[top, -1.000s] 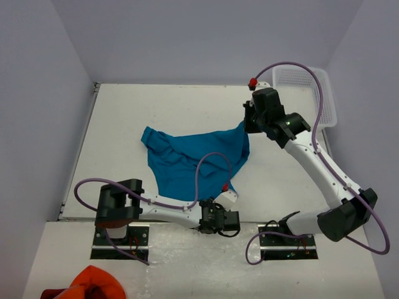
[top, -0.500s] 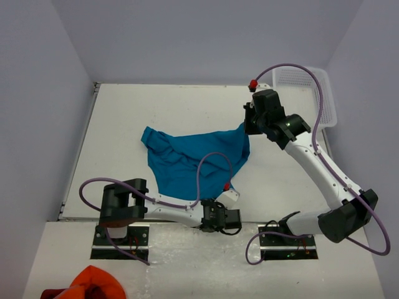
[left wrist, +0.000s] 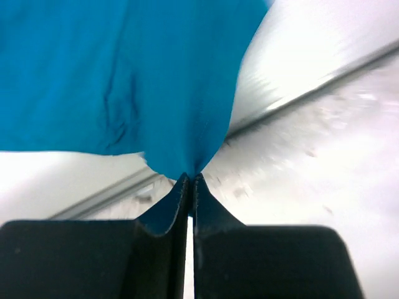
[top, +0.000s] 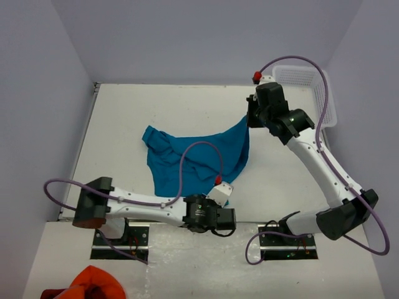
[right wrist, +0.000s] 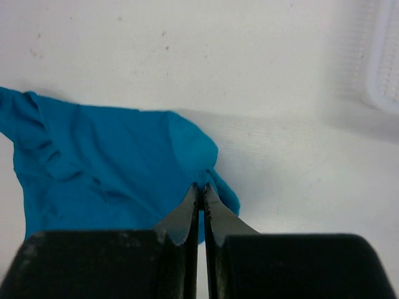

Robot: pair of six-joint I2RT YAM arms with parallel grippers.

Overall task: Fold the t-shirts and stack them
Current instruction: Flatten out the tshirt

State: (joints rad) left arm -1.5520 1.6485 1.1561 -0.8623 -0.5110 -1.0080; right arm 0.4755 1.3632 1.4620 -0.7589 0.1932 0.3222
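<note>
A teal-blue t-shirt [top: 187, 156] lies crumpled in the middle of the white table [top: 124, 112]. My left gripper [top: 223, 200] is at the shirt's near right corner, close to the table's front edge. In the left wrist view the left gripper [left wrist: 190, 178] is shut, with a point of the t-shirt [left wrist: 143, 75] pinched between the tips. My right gripper [top: 249, 119] is at the shirt's far right corner. The right wrist view shows the right gripper [right wrist: 201, 186] shut on the t-shirt [right wrist: 106, 168] at that corner.
A white mesh basket [top: 312, 84] stands at the table's back right; its rim [right wrist: 388, 68] shows in the right wrist view. An orange-red bunched cloth [top: 93, 283] lies off the table at the near left. The table's metal front edge [left wrist: 312, 87] runs just beside the left gripper.
The left gripper has closed on the shirt's near corner, and the left arm's elbow has swung out to the left. The right gripper has shifted slightly farther back with its corner.
</note>
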